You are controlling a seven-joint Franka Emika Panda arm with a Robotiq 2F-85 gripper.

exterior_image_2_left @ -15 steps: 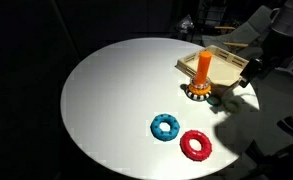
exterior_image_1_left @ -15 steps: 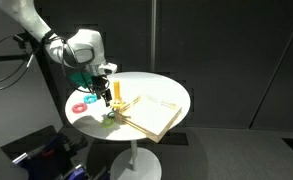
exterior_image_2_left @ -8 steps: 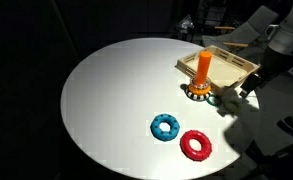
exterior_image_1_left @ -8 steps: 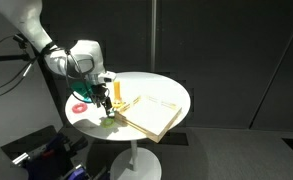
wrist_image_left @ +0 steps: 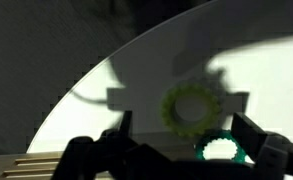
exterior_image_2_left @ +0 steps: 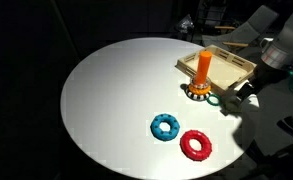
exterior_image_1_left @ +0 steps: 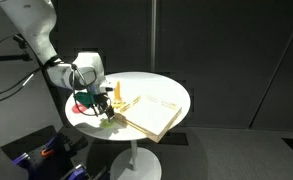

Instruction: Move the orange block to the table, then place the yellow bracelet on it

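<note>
The orange block (exterior_image_2_left: pixel 203 68), an upright post with rings around its base, stands at the near edge of the tan board (exterior_image_2_left: pixel 231 66); it also shows in an exterior view (exterior_image_1_left: pixel 114 94). The yellow bracelet (exterior_image_2_left: pixel 198 93) lies flat on the white table (exterior_image_2_left: pixel 116 90) just in front of the block. In the wrist view the bracelet (wrist_image_left: pixel 191 105) lies in shadow below my fingers. My gripper (wrist_image_left: pixel 186 128) is open and empty, low over the table edge beside the block (exterior_image_2_left: pixel 246 90).
A green ring (wrist_image_left: pixel 222 150) lies right next to the yellow bracelet (exterior_image_2_left: pixel 215 99). A blue ring (exterior_image_2_left: pixel 166 127) and a red ring (exterior_image_2_left: pixel 196 145) lie nearer the table's front. The tan board overhangs the table's edge (exterior_image_1_left: pixel 151 115).
My gripper has come down from above the table to just over the rings beside the orange block. The block and rings have not moved.
</note>
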